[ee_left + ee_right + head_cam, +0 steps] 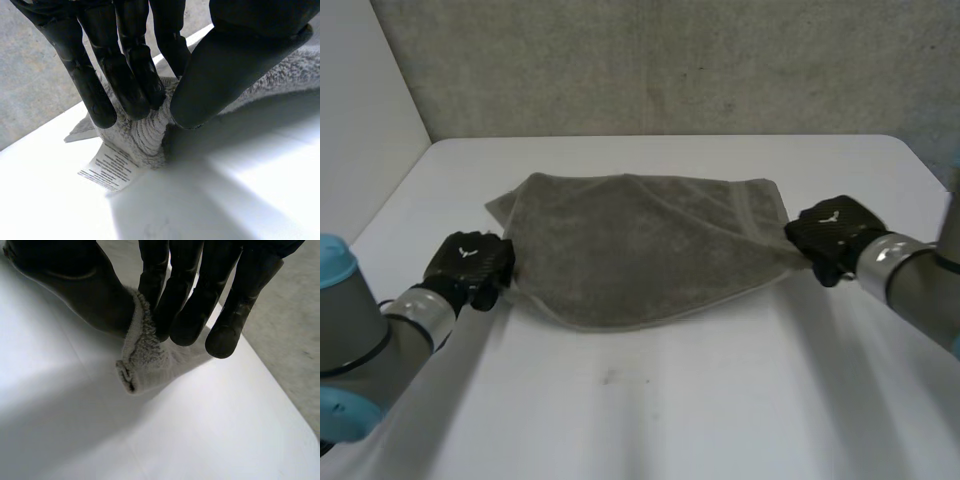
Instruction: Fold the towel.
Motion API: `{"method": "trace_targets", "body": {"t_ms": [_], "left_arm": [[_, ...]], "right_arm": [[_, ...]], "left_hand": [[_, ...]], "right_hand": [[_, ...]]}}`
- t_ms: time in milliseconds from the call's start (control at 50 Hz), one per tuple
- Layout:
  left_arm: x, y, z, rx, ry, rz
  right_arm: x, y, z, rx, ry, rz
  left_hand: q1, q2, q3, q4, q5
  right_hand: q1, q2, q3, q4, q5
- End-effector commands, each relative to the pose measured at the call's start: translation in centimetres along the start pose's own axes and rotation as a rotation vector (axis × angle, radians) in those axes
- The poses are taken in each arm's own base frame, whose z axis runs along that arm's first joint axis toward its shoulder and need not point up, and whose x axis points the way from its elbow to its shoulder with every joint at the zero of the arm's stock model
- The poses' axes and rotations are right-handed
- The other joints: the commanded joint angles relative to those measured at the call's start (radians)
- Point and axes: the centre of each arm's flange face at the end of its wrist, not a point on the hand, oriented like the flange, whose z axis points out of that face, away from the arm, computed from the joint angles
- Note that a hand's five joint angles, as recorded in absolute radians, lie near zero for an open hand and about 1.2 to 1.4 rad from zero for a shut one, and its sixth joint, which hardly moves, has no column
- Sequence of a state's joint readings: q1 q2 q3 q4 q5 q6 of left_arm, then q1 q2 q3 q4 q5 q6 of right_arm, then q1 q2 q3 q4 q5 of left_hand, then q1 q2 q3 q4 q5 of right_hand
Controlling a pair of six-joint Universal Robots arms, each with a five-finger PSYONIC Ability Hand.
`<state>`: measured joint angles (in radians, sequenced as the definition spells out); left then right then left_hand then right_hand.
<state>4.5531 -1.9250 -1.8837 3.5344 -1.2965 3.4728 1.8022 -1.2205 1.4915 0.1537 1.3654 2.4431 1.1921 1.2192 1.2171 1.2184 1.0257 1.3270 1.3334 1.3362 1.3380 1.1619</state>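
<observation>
We are holding the towel (pixel 640 250) between our two hands, and its long axis is running across the counter (pixel 650 420) from one arm to the other. Our left hand (pixel 470 262) is pinching the towel's left end between thumb and fingers. In the left wrist view a white care label (pixel 107 167) is sticking out just below that grip. Our right hand (pixel 833 232) is gripping the right end the same way, with a bunched corner caught against the thumb. The cloth is spreading away from both hands toward the far side, so we are judging that we are spreading the towel — each hand holding its end out at the side, neither arm nearer than the other. The white counter is lying bare on our side, and a grey wall (pixel 670 60) is standing behind its far edge.
</observation>
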Motion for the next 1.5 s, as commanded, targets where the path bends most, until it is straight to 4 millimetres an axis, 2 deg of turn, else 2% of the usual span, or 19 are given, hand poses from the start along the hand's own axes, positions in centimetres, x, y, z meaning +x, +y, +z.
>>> {"method": "trace_targets", "body": {"t_ms": [20,140,180,200,220,240,280,300,340,400,460,680,760,880,1120,1320,1420,1480,1500], "left_arm": [[1.0,-0.3,-3.2,-0.005,0.005,0.004],[1.9,0.1,-4.6,-0.020,0.025,0.005],[2.2,0.7,-4.9,-0.041,0.032,0.004],[2.2,0.7,-4.9,-0.041,0.032,0.004],[2.3,0.8,-4.9,-0.045,0.035,0.007],[2.3,0.8,-4.9,-0.045,0.035,0.007],[2.1,0.8,-4.8,-0.044,0.030,0.019],[2.1,0.8,-4.8,-0.044,0.030,0.019],[1.8,0.5,-4.8,-0.032,0.019,0.033],[1.6,0.0,-4.6,-0.017,0.013,0.039],[1.5,-0.2,-4.5,-0.010,0.010,0.043],[0.3,-3.7,-2.9,0.114,-0.002,0.069],[0.5,-2.1,-1.7,0.028,0.032,0.053],[1.0,-0.4,-2.2,-0.107,0.081,0.011],[0.7,-0.6,-3.2,-0.116,0.062,0.009],[-0.3,-0.4,-2.8,-0.110,0.029,0.009],[-0.5,0.3,-2.5,-0.119,0.019,0.038],[-0.7,0.8,-2.6,-0.135,0.015,0.086],[-0.8,1.0,-2.6,-0.141,0.012,0.115]], "right_arm": [[1.1,1.8,-2.7,-0.059,0.042,0.002],[0.4,2.7,-3.2,-0.079,0.024,0.013],[0.4,3.3,-3.1,-0.088,0.029,0.021],[0.4,3.3,-3.1,-0.088,0.029,0.021],[0.3,3.3,-3.1,-0.083,0.032,0.019],[0.3,3.3,-3.1,-0.083,0.032,0.019],[0.2,3.4,-2.9,-0.079,0.031,0.017],[0.2,3.4,-2.9,-0.079,0.031,0.017],[0.1,3.5,-2.8,-0.080,0.028,0.022],[0.0,3.6,-2.7,-0.075,0.031,0.020],[-0.2,3.7,-2.7,-0.071,0.033,0.018],[-1.1,4.8,-2.2,-0.090,0.014,0.018],[-1.2,5.0,-2.1,-0.093,0.011,0.019],[-1.2,5.1,-2.0,-0.091,0.013,0.019],[-1.4,5.3,-1.8,-0.095,0.007,0.019],[-1.2,5.3,-1.8,-0.095,0.013,0.019],[-1.0,5.5,-1.8,-0.102,0.020,0.022],[-0.9,5.4,-1.8,-0.103,0.023,0.024],[-0.9,5.3,-1.9,-0.099,0.025,0.023]], "left_hand": [[0.204,0.177,0.179,0.178,0.196],[0.202,0.175,0.177,0.175,0.193],[-0.216,-0.243,-0.241,-0.242,-0.224],[-0.218,-0.245,-0.243,-0.245,-0.226],[-0.407,-0.434,-0.432,-0.433,-0.415],[-0.409,-0.436,-0.434,-0.435,-0.417],[-0.698,-0.725,-0.723,-0.725,-0.706],[-0.700,-0.727,-0.725,-0.726,-0.708],[-0.916,-0.943,-0.941,-0.943,-0.924],[-0.935,-0.962,-0.959,-0.961,-0.943],[-0.935,-0.962,-0.960,-0.961,-0.943],[-0.864,-0.891,-0.889,-0.890,-0.872],[-0.782,-0.809,-0.807,-0.809,-0.790],[-0.679,-0.706,-0.704,-0.706,-0.688],[-0.477,-0.504,-0.502,-0.503,-0.485],[-0.169,-0.196,-0.194,-0.195,-0.177],[-0.157,-0.184,-0.182,-0.183,-0.165],[-0.007,-0.034,-0.032,-0.033,-0.015],[0.162,0.135,0.137,0.135,0.154]], "right_hand": [[0.069,0.063,0.060,0.058,0.060],[0.069,0.063,0.060,0.058,0.060],[0.069,0.063,0.060,0.058,0.060],[0.069,0.063,0.060,0.058,0.060],[0.069,0.063,0.060,0.058,0.060],[0.069,0.063,0.060,0.058,0.060],[0.069,0.063,0.060,0.058,0.060],[0.069,0.063,0.060,0.058,0.060],[0.069,0.063,0.060,0.058,0.060],[0.069,0.063,0.060,0.058,0.060],[0.069,0.063,0.060,0.058,0.060],[0.069,0.063,0.060,0.058,0.060],[0.069,0.063,0.060,0.058,0.060],[0.069,0.063,0.060,0.058,0.060],[0.069,0.063,0.060,0.058,0.060],[0.069,0.063,0.060,0.058,0.060],[0.069,0.063,0.060,0.058,0.060],[0.069,0.063,0.060,0.058,0.060],[0.069,0.063,0.060,0.058,0.060]]}}
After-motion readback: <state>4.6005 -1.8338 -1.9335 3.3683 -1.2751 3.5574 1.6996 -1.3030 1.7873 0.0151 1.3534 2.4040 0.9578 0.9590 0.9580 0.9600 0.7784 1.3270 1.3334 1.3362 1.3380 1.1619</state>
